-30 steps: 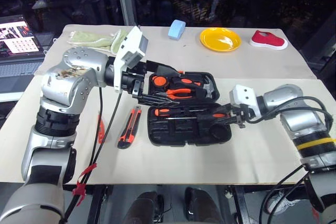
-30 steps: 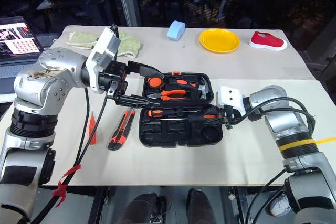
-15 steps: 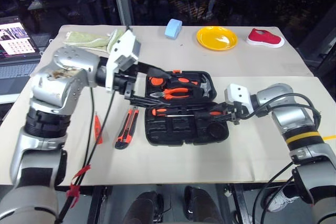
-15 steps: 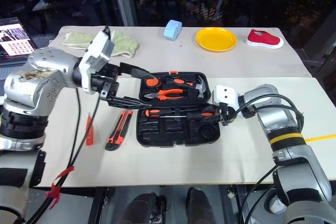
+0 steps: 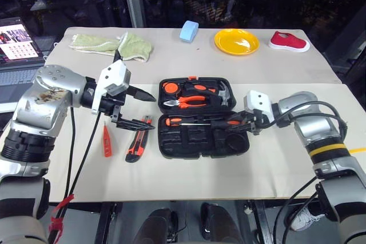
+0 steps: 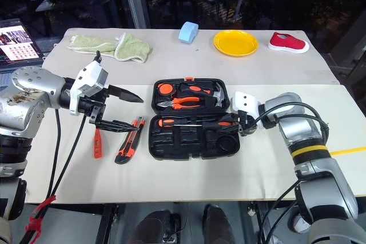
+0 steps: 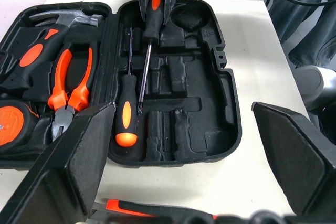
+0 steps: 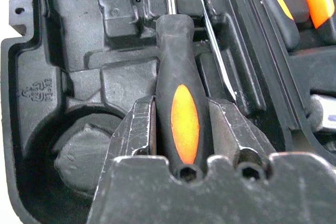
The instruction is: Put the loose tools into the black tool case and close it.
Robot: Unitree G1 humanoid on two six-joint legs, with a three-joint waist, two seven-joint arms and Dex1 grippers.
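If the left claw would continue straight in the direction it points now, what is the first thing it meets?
Probably the black tool case: the left claw stands open beside it, pointing at its front half, where two screwdrivers lie. Depth is unclear; the utility knife lies just below its fingers.

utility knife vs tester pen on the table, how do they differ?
The utility knife is broader and orange-and-black; the tester pen is slim and all orange. The knife lies nearer the black tool case, the pen farther out. Both lie loose on the table, outside the case.
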